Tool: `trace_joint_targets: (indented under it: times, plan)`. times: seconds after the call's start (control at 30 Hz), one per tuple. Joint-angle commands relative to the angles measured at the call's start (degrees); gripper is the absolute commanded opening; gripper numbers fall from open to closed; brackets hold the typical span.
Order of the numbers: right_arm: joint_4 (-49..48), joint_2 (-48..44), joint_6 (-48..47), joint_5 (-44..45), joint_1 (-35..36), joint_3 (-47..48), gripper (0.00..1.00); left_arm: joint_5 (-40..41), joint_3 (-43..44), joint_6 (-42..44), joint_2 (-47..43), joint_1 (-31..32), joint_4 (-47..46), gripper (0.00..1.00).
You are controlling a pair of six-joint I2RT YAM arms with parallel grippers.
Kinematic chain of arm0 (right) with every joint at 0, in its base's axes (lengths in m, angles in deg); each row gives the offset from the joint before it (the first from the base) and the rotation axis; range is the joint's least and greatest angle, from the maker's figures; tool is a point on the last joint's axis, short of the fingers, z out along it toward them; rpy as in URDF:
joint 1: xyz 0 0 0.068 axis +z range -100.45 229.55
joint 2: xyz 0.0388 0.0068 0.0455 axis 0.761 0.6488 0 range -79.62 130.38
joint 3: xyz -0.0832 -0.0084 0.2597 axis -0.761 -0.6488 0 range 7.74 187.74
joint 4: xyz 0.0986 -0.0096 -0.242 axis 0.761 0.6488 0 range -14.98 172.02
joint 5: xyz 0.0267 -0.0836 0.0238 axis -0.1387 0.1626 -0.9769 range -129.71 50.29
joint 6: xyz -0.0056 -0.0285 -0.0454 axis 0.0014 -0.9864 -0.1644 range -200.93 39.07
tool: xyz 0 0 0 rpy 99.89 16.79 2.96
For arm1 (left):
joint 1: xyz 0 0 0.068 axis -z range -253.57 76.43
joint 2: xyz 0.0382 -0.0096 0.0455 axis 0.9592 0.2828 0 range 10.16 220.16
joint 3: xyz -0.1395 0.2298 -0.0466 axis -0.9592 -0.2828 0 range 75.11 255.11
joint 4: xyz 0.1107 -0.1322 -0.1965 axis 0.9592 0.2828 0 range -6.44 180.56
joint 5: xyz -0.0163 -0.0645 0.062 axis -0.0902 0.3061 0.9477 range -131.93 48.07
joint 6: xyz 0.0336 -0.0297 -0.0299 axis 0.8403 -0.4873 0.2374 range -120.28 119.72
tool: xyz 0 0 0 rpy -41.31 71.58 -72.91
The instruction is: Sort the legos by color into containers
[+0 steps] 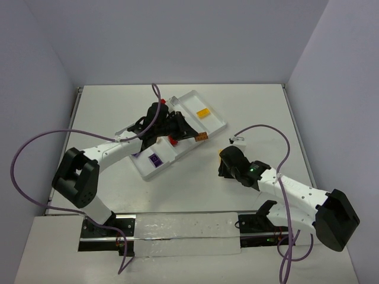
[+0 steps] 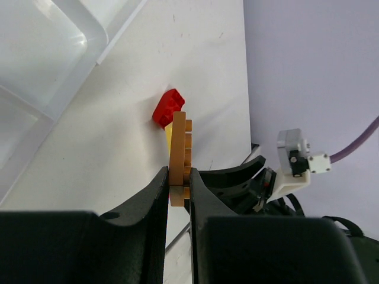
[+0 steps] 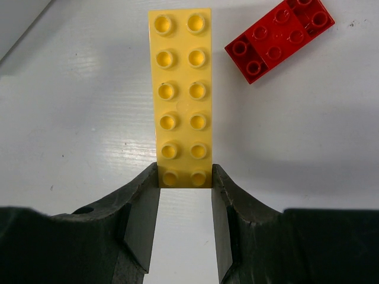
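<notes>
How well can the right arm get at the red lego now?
Probably not yet: the right gripper is shut on the yellow lego. The red lego lies close beyond, bare table around it, so the way looks free once it lets go.

A flat white rectangular tabletop [image 1: 260,106] fills the middle of the top view, matte and evenly lit, with only soft, faint shadows on it. Three plain pale lavender-grey walls close it in (all flat and smooth): a back wall [image 1: 177,35], a left wall [image 1: 29,89] and a right wall [image 1: 346,65], meeting at the far corners.
</notes>
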Motion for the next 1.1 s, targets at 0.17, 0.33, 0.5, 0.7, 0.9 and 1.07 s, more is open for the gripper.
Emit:
trace_joint_targets:
  times: [0.17, 0.33, 0.5, 0.7, 0.9, 1.07]
  plan:
    - [-1.9, 1.1, 0.4, 0.8, -0.2, -0.3, 0.0, 8.5, 8.7, 2.1, 1.4, -6.4, 8.8, 0.0]
    - [-1.1, 0.7, 0.0, 1.1, -0.2, 0.6, 0.0, 11.3, 18.0, 3.2, 9.5, -8.9, 12.4, 0.0]
    - [0.1, -1.9, 0.3, 1.0, -0.2, 0.8, 0.0, 15.1, 25.4, 4.8, 16.3, -10.4, 16.4, 0.0]
    - [1.5, -5.6, 0.6, 1.6, -0.2, 1.4, 0.0, 15.6, 30.6, 5.9, 23.3, -10.8, 18.7, 0.0]
    - [2.0, -5.8, -0.6, 2.7, -0.4, 3.8, 0.0, 15.6, 27.7, 5.0, 24.2, -10.8, 15.5, 0.08]
    - [1.0, -3.7, -1.4, 2.0, -0.5, 6.1, 0.0, 14.8, 31.2, 6.8, 27.1, -10.8, 17.4, 0.65]
